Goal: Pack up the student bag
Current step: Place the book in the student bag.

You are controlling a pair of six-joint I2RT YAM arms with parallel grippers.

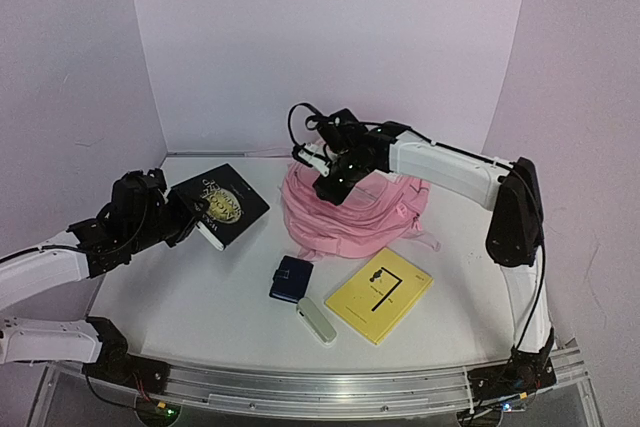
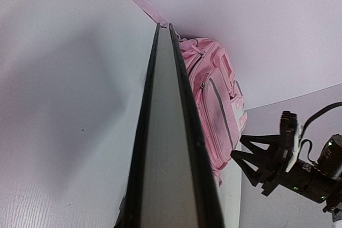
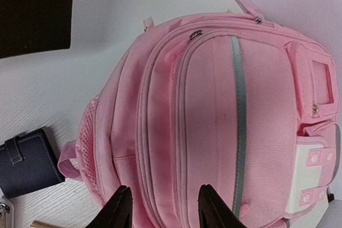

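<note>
Looking across the white tabletop [image 1: 200, 307], we find the student bag [image 1: 350, 212], a large soft pink fabric backpack with paler panels and a grey stripe, lying near the middle of the far edge, its front pockets facing up. The right gripper [image 1: 330, 190] hangs over the bag's left part. In the right wrist view its two black fingers stand spread apart with nothing between them, the pink front panel [image 3: 214, 105] filling the space beneath. We cannot tell whether the fingertips touch the fabric.

Next in size is the black hardcover book with a round gold emblem [image 1: 225, 202], toward the far left corner of the tabletop, just left of the bag. The left gripper [image 1: 190, 217] is pinched on the book's near left edge. The left wrist view looks straight along the pale page block between the dark covers [image 2: 165, 148], with the bag [image 2: 214, 94] beyond it.

A thin yellow paperback with black lettering [image 1: 380, 294] lies flat toward the near right, just in front of the bag. A small navy-blue fold-over wallet [image 1: 291, 279] sits left of it, near the bag's front left edge. A pale oblong case with rounded ends [image 1: 316, 321] lies just beside the wallet on the side of the near edge.
</note>
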